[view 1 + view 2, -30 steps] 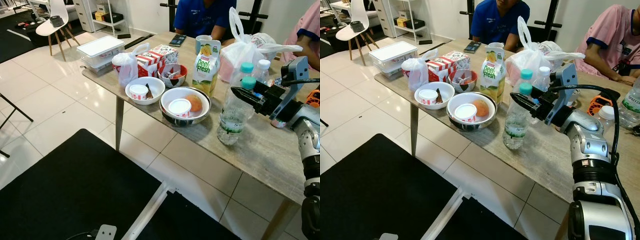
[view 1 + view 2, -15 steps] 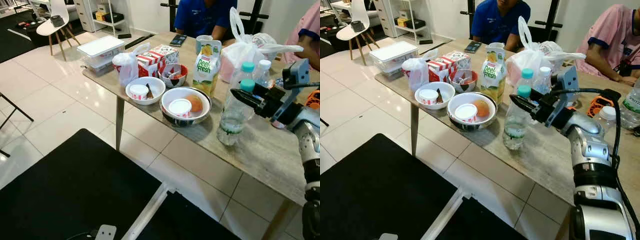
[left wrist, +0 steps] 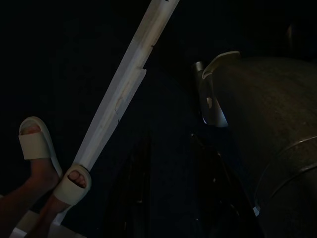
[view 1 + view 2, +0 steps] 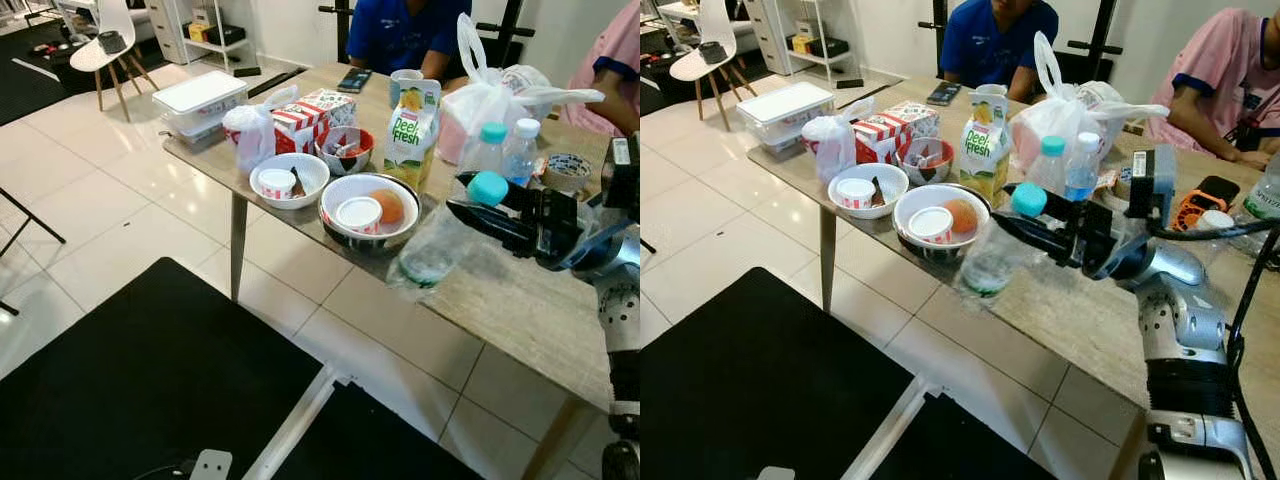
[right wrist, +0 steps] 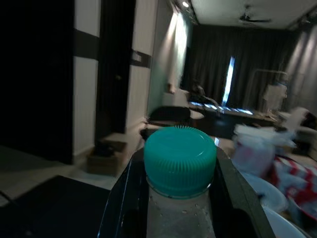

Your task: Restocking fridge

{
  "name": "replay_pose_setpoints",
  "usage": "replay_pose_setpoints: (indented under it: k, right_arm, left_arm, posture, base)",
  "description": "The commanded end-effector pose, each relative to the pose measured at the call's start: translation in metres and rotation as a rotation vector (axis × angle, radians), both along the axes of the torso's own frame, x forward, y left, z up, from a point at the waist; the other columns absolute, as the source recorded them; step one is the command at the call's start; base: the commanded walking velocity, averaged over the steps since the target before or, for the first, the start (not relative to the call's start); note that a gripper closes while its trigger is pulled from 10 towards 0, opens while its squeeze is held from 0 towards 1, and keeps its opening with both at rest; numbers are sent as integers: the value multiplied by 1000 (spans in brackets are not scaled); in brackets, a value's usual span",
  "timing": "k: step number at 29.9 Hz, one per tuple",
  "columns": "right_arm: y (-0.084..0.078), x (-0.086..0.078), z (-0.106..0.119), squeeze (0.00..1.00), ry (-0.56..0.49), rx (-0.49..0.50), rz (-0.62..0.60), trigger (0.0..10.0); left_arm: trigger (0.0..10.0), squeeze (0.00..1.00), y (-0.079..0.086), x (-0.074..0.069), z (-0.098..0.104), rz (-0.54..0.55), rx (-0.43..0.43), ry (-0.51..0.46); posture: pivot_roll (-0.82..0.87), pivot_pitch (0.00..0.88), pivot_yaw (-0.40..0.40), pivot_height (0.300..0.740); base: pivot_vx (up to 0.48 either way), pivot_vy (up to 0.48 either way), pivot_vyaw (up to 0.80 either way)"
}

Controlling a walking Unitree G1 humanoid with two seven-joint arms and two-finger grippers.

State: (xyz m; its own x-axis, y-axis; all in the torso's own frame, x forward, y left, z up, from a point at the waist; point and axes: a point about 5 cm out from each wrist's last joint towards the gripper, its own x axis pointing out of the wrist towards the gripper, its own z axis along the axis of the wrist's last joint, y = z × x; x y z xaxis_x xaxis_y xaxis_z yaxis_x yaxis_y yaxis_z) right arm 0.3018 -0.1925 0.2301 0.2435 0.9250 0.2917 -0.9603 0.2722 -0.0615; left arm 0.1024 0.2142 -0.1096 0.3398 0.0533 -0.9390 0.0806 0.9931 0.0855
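Note:
My right gripper [image 4: 468, 206] is shut on the neck of a clear water bottle [image 4: 430, 250] with a teal cap [image 4: 487, 187]. The bottle hangs tilted, its base toward my left over the table's [image 4: 520, 300] front edge, and looks lifted off the top. In the right wrist view the teal cap [image 5: 180, 158] sits between the black fingers [image 5: 124, 198]. My left gripper [image 3: 173, 198] hangs idle in the dark above a black floor mat, fingers apart.
On the table are a juice carton [image 4: 413, 135], a bowl [image 4: 345, 232] with an orange and a cup, a white bowl [image 4: 312, 178], a red bowl [image 4: 347, 150], a white bag [image 4: 490, 100] and two more bottles [image 4: 520, 150]. People sit behind it. Sandalled feet [image 3: 34, 148] stand near my left arm.
The bottle stood upright on the table with the right gripper at its neck. Now it is raised and tipped, its base swung left past the table edge.

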Motion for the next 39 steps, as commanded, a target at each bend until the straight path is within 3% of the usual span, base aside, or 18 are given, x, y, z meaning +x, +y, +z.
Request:
replay_pose_setpoints:
  k: [1,7,10,12,14,15,16,18,19,21,26,31,32,33,34,35,36,39]
  right_arm:
    - [11,-5,1,0,-10,5,71,0]
    - [34,-14,-28,0,84,-103,169,0]
    - [38,-15,-34,0,104,-143,176,0]
    - [43,-15,-50,0,150,-242,166,0]
    - [43,-15,-50,0,150,-242,166,0]
    - [46,-12,-66,0,187,-349,130,0]
    - [46,-12,-66,0,187,-349,130,0]
    - [44,-10,-96,0,230,-539,75,0]
    - [44,-10,-96,0,230,-539,75,0]
    - [40,-12,-117,0,261,-661,60,0]
    - [38,-14,-137,0,316,-706,35,0]
    - [29,-23,-179,0,410,-826,-42,0]
    - [28,-27,-189,0,425,-871,-45,2157]
    - [27,-31,-195,0,436,-903,-43,2431]
    - [24,-35,-204,0,449,-953,-53,5216]
    - [24,-35,-204,0,449,-953,-53,5216]
    - [20,-39,-215,0,464,-1012,-76,10000]
    - [16,-45,-227,0,478,-1082,-97,10000]
  left_arm:
    - [10000,0,-6,-5,-2,-9,-27,24]
    - [10000,0,-6,-5,-2,-16,-20,26]
    - [10000,0,-6,-5,-2,-13,-19,26]
    - [10000,0,-6,-5,-2,-12,-19,28]
    - [10000,0,-6,-5,-2,-12,-19,28]
    - [10000,0,-6,-5,-2,-11,-20,29]
    - [10000,0,-6,-5,-2,-11,-20,29]
    - [10000,0,-6,-6,-3,-11,-21,30]
    - [10000,0,-6,-6,-3,-11,-21,30]
    - [10000,0,-6,-6,-3,-11,-22,31]
    - [10000,0,-6,-6,-3,-14,-21,32]
    - [10000,0,-6,-6,-3,-20,-18,34]
    - [10000,0,-6,-6,-3,-20,-18,34]
    - [10000,0,-6,-6,-3,-20,-18,35]
    - [10000,0,-6,-6,-3,-21,-18,36]
    - [10000,0,-6,-6,-3,-21,-18,36]
    - [10000,0,-6,-6,-3,-21,-18,36]
    - [10000,0,-6,-6,-3,-22,-18,37]
  posture:
    - [-7,0,20,740]
    - [-7,0,19,740]
    - [-7,0,20,740]
    - [-6,0,19,740]
    - [-6,0,19,740]
    - [-6,0,19,740]
    - [-6,0,19,740]
    - [-5,0,16,740]
    - [-5,0,16,740]
    - [-5,0,16,740]
    - [-4,0,19,740]
    - [-3,0,20,740]
    - [-3,0,20,740]
    - [-3,0,20,740]
    - [-3,0,20,740]
    - [-3,0,20,740]
    - [-2,0,19,740]
    - [-2,0,19,740]
  base:
    - [0,0,0]
    - [0,0,0]
    - [0,0,0]
    - [0,0,0]
    - [0,0,0]
    - [0,0,0]
    - [0,0,0]
    - [0,0,0]
    - [0,0,0]
    - [0,0,0]
    - [0,0,0]
    - [0,0,0]
    - [0,0,0]
    - [0,0,0]
    - [0,0,0]
    - [0,0,0]
    - [0,0,0]
    - [0,0,0]
